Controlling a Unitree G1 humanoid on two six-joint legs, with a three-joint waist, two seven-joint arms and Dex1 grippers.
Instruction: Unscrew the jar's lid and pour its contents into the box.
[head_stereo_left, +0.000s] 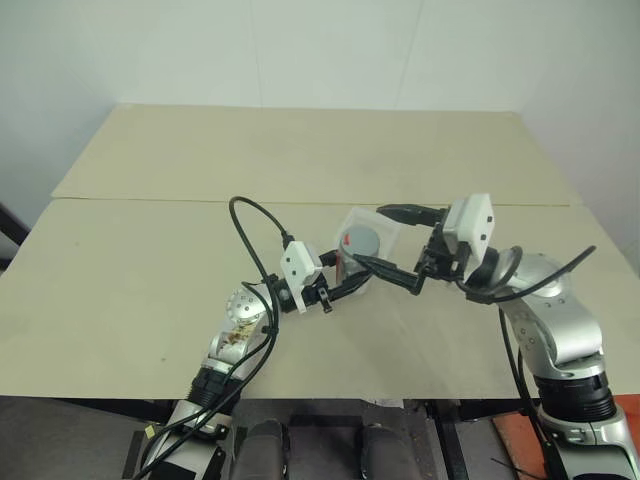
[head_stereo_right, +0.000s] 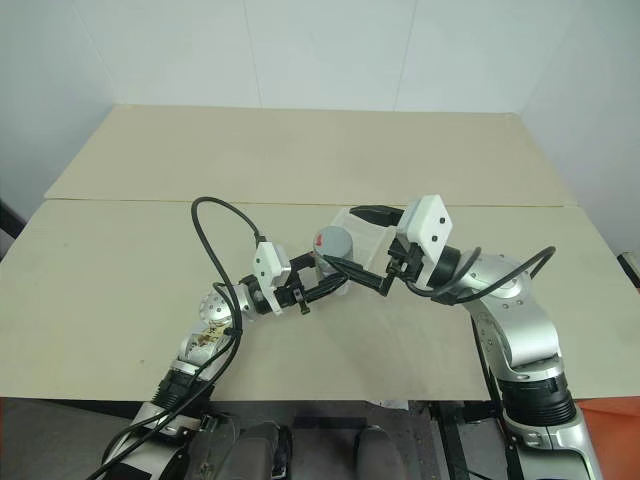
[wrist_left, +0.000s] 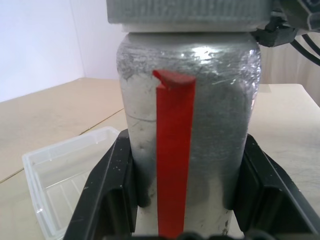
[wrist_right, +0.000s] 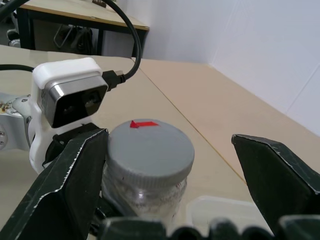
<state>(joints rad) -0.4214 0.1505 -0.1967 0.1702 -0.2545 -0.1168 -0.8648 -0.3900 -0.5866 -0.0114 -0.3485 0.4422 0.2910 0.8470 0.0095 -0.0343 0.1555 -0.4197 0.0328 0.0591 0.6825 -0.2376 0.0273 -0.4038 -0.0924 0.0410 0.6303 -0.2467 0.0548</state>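
Observation:
My left gripper is shut on the jar, holding it upright above the table. The jar has a cloudy wall with a red strip. Its black fingers press on both sides. The grey lid, marked with a red arrow, sits on top of the jar. My right gripper is open, one finger on each side of the lid at lid height, with the fingers clear of it. The clear box lies on the table just behind the jar. I cannot make out the contents through the jar's wall.
The pale wooden table stretches wide to the left and behind, with a seam running across it. The white camera block and black cable of my left wrist sit close beside the jar.

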